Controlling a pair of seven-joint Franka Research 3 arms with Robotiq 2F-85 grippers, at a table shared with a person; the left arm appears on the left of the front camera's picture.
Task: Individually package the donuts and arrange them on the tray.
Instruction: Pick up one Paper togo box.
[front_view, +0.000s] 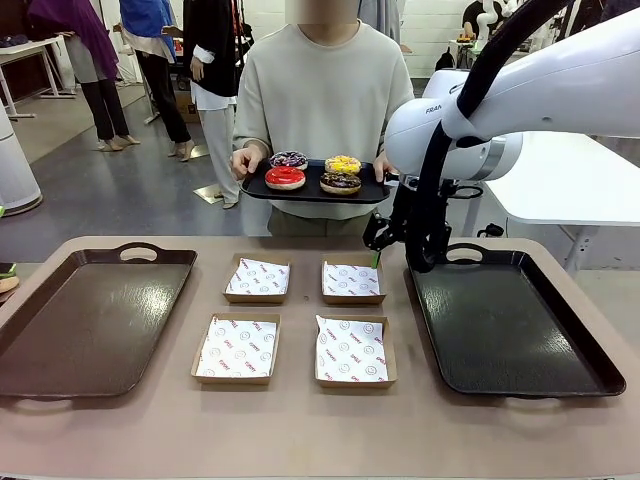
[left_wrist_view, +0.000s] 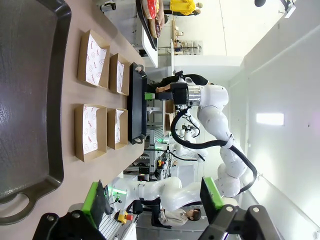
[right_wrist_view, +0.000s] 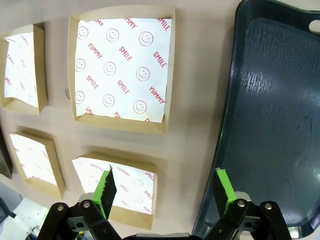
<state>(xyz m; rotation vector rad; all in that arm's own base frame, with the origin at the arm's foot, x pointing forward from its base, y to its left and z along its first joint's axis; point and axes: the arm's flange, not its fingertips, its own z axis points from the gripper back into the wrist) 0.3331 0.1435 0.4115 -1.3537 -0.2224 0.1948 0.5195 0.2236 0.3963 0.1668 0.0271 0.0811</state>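
Donuts: four are sitting on a black serving tray (front_view: 315, 193) that a person is holding up at the far side of the counter (front_view: 300, 440), clear of its surface. The purple-iced donut (front_view: 289, 159) is sitting behind the red donut (front_view: 285, 177) on the left, and the yellow donut (front_view: 343, 164) behind the chocolate donut (front_view: 340, 182) on the right.
Handling: they are probably light and soft. The glossy icing is likely to smear or dent under pressure, and the sprinkles are liable to shed.
Where to hold: the plain outer sides below the icing are looking like the best place, with the fingers spanning the ring and squeezing gently.
Left tray (front_view: 90, 320): it is lying flat at the counter's left end with nothing on it.
Robot's left hand (left_wrist_view: 152, 195): its fingers are standing fully apart and holding nothing. It is hanging over the counter's left end, rolled sideways and looking along the counter.
Boxes (front_view: 237, 350): four paper-lined cardboard boxes are waiting unfilled in two rows between the trays.
Robot's right hand (right_wrist_view: 164, 185): it is pointing down over the strip between the right-hand boxes and the right tray. Its fingers are spread wide and gripping nothing, and it seems to be hovering rather than touching. The arm is reaching in from the right with its elbow high.
Right tray (front_view: 510, 320): it is lying flat and bare, just beside the boxes.
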